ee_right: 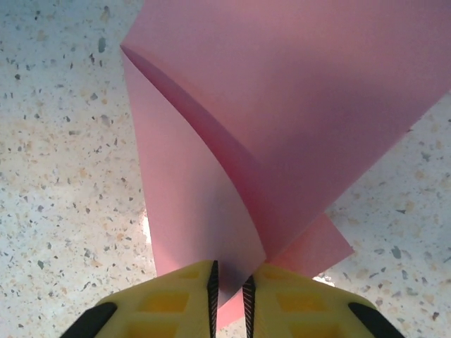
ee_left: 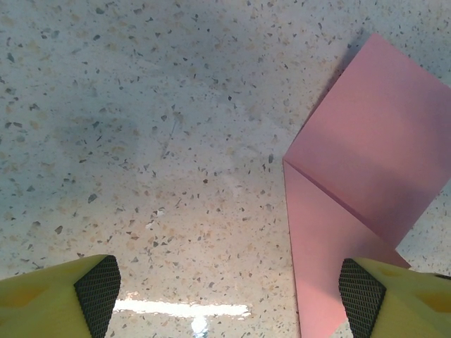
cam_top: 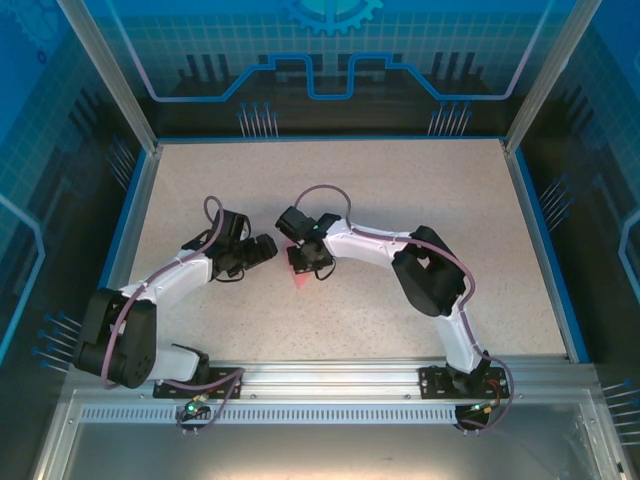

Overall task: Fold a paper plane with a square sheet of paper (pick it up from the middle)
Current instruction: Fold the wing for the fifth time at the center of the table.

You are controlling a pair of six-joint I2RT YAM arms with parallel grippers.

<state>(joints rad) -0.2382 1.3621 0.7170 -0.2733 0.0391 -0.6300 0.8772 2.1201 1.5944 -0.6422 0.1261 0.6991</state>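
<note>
The square sheet of paper [ee_right: 282, 105] is pink, folded over and curling up off the speckled table. My right gripper [ee_right: 229, 296] is closing on its lower folded edge, the yellow fingers [ee_right: 176, 303] not yet pinching the layers. From above, a small pink tip of the sheet [cam_top: 300, 276] pokes out below the right gripper [cam_top: 306, 256]. The left wrist view has the sheet [ee_left: 359, 155] lying flat to the right, with a diagonal crease. My left gripper [ee_left: 229, 289] is open over bare table, its right finger [ee_left: 384, 299] over the sheet's edge. The left gripper [cam_top: 266, 248] sits just left of the right one. A paper plane is out of view.
The beige speckled table [cam_top: 420, 200] is bounded by blue rims and a glass enclosure [cam_top: 330, 60]. An aluminium rail [cam_top: 330, 375] carrying both arm bases runs along the near edge. The right arm's elbow [cam_top: 428, 270] stands right of the paper.
</note>
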